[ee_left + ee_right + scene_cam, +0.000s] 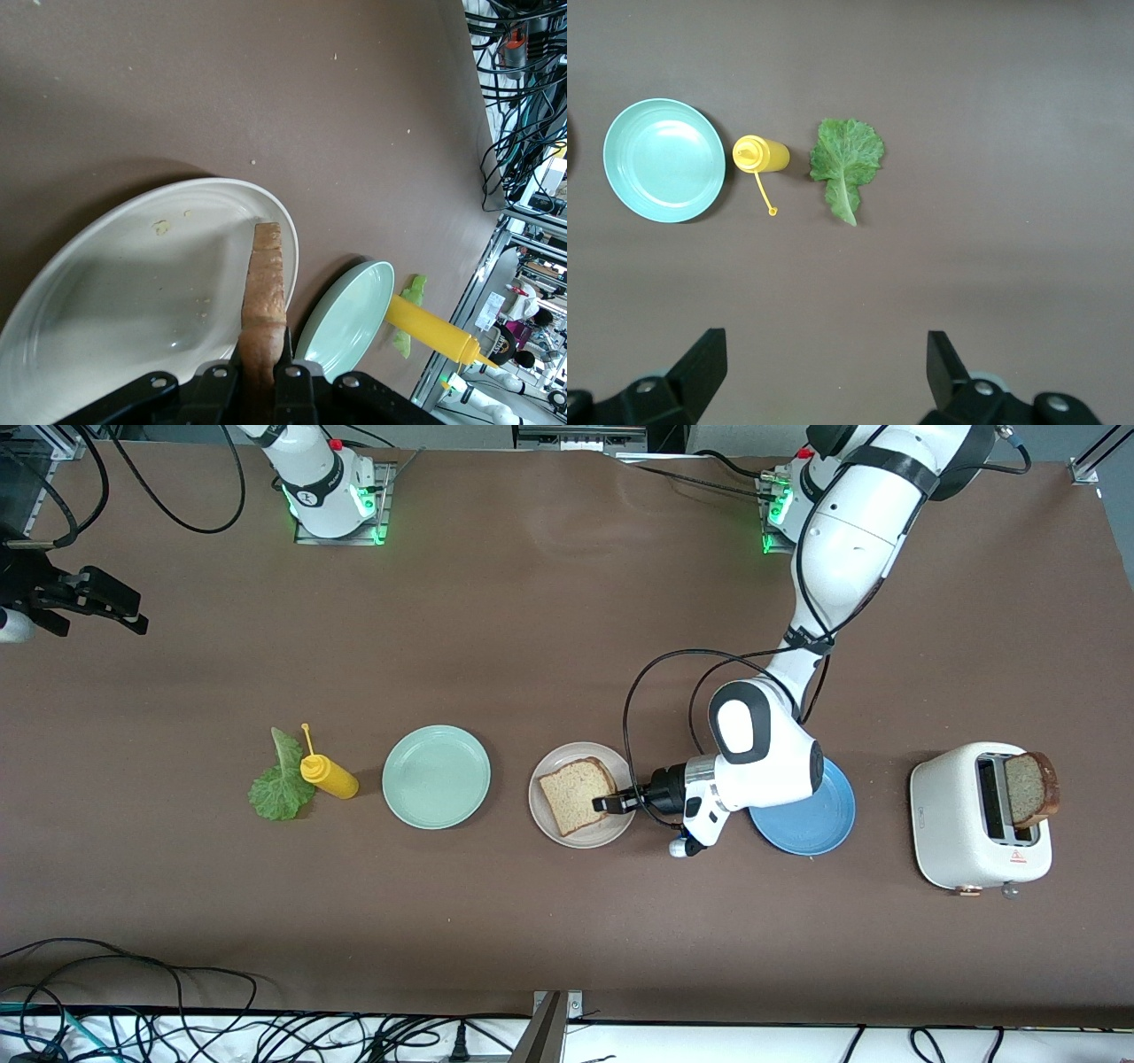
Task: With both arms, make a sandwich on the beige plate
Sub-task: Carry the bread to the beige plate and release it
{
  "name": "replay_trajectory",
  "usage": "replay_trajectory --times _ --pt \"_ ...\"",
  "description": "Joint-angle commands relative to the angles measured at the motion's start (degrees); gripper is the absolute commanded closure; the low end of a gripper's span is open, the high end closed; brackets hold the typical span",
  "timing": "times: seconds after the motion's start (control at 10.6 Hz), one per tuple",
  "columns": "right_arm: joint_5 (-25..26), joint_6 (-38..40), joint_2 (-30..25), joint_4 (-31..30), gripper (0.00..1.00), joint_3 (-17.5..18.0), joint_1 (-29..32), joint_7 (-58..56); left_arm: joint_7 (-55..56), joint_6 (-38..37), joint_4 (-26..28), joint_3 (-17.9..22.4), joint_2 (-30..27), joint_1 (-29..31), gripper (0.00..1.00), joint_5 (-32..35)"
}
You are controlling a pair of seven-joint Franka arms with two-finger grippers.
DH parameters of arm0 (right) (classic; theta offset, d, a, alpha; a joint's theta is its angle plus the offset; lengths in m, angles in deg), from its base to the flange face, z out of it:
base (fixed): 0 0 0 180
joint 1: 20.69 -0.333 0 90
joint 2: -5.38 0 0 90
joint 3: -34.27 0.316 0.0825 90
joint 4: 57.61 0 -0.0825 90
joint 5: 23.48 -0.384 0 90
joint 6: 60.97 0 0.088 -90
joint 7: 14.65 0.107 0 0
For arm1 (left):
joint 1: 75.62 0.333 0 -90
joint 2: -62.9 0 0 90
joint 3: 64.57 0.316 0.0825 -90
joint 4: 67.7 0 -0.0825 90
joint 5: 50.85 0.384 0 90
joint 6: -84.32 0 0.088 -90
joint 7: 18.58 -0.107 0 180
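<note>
Gripping first bread slice [576, 795] in my closed left claw [613, 802] on beige plate [551, 825]; right claw [824, 376] open, empty; lettuce [282, 788], toaster slice [1031, 788] remain.

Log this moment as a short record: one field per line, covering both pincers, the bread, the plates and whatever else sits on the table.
left pincer: shut on bread slice, over beige plate
right pincer: open, up in the air over the right arm's end of the table, waiting
second bread slice: standing in toaster slot
lettuce leaf: on table beside yellow bottle
green plate: bare, between bottle and beige plate
blue plate: partly under left arm
sandwich stage: first slice only
</note>
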Motion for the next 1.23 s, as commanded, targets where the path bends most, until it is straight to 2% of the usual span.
replay_trajectory --times 0.0,0.09,0.19,0.85,1.14 --pt "-0.79 1.17 -0.03 1.22 0.00 0.12 0.36 -0.36 -3.83 0.47 -1.31 0.05 0.42 0.07 0.56 -0.55" --pt "-0.79 1.17 -0.03 1.23 0.00 0.12 0.36 -0.36 -7.25 0.47 -1.13 0.05 0.50 0.60 0.06 -0.37" --pt "-0.88 1.17 -0.03 1.23 0.00 0.12 0.44 -0.36 -7.55 0.55 -0.87 0.05 0.24 1.13 0.00 -0.37" --pt "-0.79 1.17 0.23 1.23 0.00 0.03 0.45 0.00 -7.81 2.12 -0.43 0.66 -1.08 3.33 0.00 -0.19" --pt "-0.79 0.39 0.93 1.14 0.00 0.12 0.45 0.52 -7.55 3.01 2.37 1.19 -4.58 4.73 0.00 1.72"
